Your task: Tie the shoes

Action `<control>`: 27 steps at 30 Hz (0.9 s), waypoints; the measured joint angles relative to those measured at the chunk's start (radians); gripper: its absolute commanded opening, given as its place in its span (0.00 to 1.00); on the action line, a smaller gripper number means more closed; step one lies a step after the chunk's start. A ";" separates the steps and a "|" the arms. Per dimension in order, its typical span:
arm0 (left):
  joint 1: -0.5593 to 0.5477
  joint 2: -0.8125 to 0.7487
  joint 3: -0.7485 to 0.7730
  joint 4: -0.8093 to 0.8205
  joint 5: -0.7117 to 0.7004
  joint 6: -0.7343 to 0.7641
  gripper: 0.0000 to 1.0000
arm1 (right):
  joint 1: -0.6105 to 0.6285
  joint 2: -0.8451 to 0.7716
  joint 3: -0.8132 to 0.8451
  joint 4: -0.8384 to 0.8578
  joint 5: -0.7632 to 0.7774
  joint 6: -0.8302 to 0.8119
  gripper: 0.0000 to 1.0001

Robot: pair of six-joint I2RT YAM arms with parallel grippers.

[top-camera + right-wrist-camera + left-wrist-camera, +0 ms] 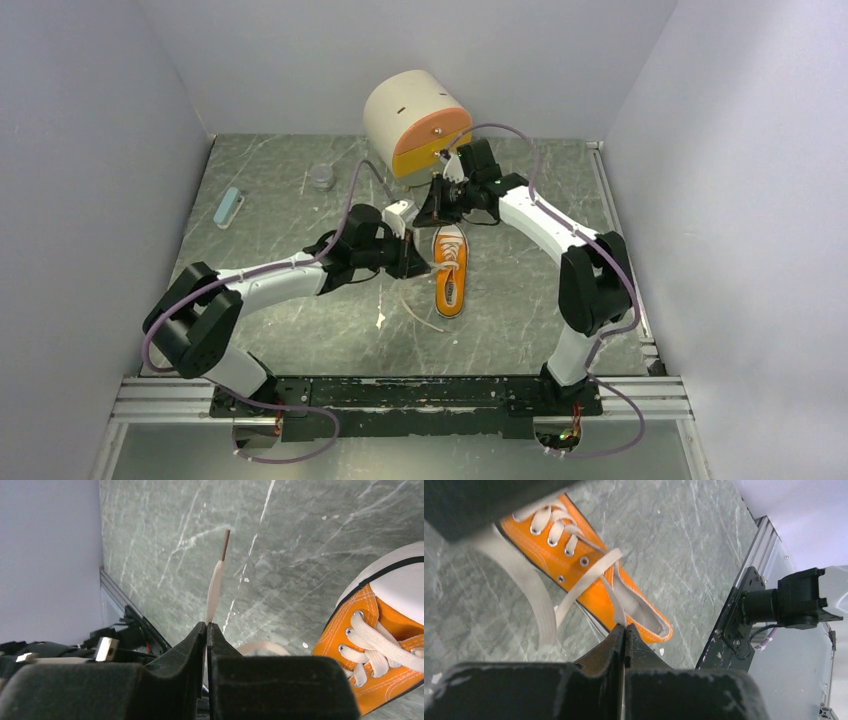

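The orange sneaker point(450, 285) lies mid-table, its white toe cap pointing away from the arm bases. My left gripper point(418, 264) is at the shoe's left side. In the left wrist view it point(625, 626) is shut on a white lace point(589, 577) that runs from the eyelets of the shoe point(594, 597). My right gripper point(440, 216) hangs just beyond the toe. In the right wrist view it point(207, 624) is shut on the other lace's end point(215, 587), with the brown tip sticking out past the jaws. The shoe's toe point(357, 617) is at the right edge.
A big beige cylinder with an orange face point(418, 125) stands at the back, right behind the right gripper. A small grey round piece point(322, 177) and a pale blue bar point(229, 207) lie at the back left. A slack lace loop point(425, 318) trails on the table left of the heel.
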State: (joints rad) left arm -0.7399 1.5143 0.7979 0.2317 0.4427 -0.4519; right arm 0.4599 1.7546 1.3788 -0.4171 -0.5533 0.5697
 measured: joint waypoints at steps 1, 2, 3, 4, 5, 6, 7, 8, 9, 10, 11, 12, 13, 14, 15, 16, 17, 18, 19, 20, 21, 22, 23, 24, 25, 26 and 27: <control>0.000 0.004 0.014 -0.002 0.000 0.000 0.05 | -0.001 0.013 0.004 -0.011 -0.019 -0.018 0.21; 0.000 0.008 0.025 -0.003 0.000 0.000 0.05 | -0.001 0.025 0.011 -0.025 -0.035 -0.033 0.31; 0.000 0.011 0.032 -0.004 0.000 0.000 0.05 | -0.003 0.045 0.027 -0.044 -0.049 -0.055 0.45; 0.000 0.012 0.037 -0.005 0.001 0.000 0.05 | -0.008 0.067 0.048 -0.068 -0.058 -0.077 0.56; 0.000 0.014 0.040 -0.006 0.003 -0.001 0.05 | -0.009 0.081 0.061 -0.086 -0.056 -0.090 0.63; 0.000 0.017 0.043 -0.011 0.007 -0.001 0.05 | -0.015 0.088 0.065 -0.106 -0.050 -0.121 0.64; 0.000 0.022 0.048 -0.018 0.010 0.000 0.05 | -0.025 0.086 0.059 -0.116 -0.045 -0.127 0.64; 0.000 0.029 0.055 -0.029 0.013 0.000 0.05 | -0.043 0.068 0.035 -0.111 -0.045 -0.138 0.63; 0.000 0.037 0.065 -0.042 0.015 0.002 0.05 | -0.068 0.039 -0.002 -0.105 -0.046 -0.145 0.60; 0.000 0.047 0.077 -0.056 0.016 0.005 0.05 | -0.090 0.014 -0.033 -0.102 -0.044 -0.152 0.56; 0.000 0.060 0.093 -0.071 0.019 0.010 0.05 | -0.113 -0.020 -0.073 -0.100 -0.037 -0.167 0.52; 0.000 0.074 0.108 -0.084 0.024 0.016 0.05 | -0.136 -0.050 -0.109 -0.099 -0.024 -0.185 0.49; 0.000 0.083 0.119 -0.093 0.028 0.020 0.05 | -0.152 -0.077 -0.144 -0.096 -0.011 -0.202 0.47; 0.000 0.092 0.130 -0.105 0.033 0.026 0.05 | -0.157 -0.104 -0.180 -0.084 0.005 -0.219 0.44; 0.001 0.101 0.138 -0.114 0.038 0.030 0.05 | -0.156 -0.129 -0.217 -0.069 0.023 -0.238 0.44; 0.003 0.109 0.146 -0.124 0.042 0.034 0.05 | -0.151 -0.153 -0.250 -0.054 0.039 -0.256 0.45; 0.006 0.118 0.154 -0.135 0.045 0.039 0.05 | -0.142 -0.188 -0.298 -0.032 0.066 -0.280 0.44; 0.011 0.126 0.161 -0.147 0.048 0.042 0.05 | -0.131 -0.229 -0.345 -0.012 0.094 -0.307 0.43; 0.014 0.134 0.167 -0.156 0.055 0.045 0.05 | -0.124 -0.262 -0.380 0.004 0.112 -0.328 0.41; 0.018 0.140 0.172 -0.162 0.061 0.045 0.05 | -0.116 -0.302 -0.418 0.027 0.130 -0.357 0.40; 0.026 0.148 0.176 -0.167 0.069 0.046 0.05 | -0.109 -0.337 -0.447 0.050 0.143 -0.388 0.39; 0.032 0.153 0.178 -0.169 0.077 0.046 0.05 | -0.106 -0.366 -0.471 0.074 0.151 -0.422 0.38; 0.040 0.158 0.179 -0.172 0.083 0.046 0.05 | -0.106 -0.384 -0.485 0.097 0.152 -0.456 0.35; 0.048 0.163 0.181 -0.178 0.090 0.046 0.05 | -0.106 -0.391 -0.493 0.114 0.152 -0.481 0.33; 0.055 0.169 0.183 -0.182 0.096 0.047 0.05 | -0.106 -0.395 -0.501 0.137 0.149 -0.512 0.32; 0.061 0.174 0.188 -0.188 0.103 0.048 0.05 | -0.105 -0.395 -0.507 0.156 0.145 -0.544 0.31; 0.065 0.179 0.193 -0.193 0.108 0.049 0.05 | -0.104 -0.390 -0.508 0.164 0.140 -0.566 0.31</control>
State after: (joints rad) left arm -0.6746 1.6928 0.9909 0.0391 0.5503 -0.4030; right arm 0.3561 1.3643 0.8707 -0.2535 -0.4133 0.0036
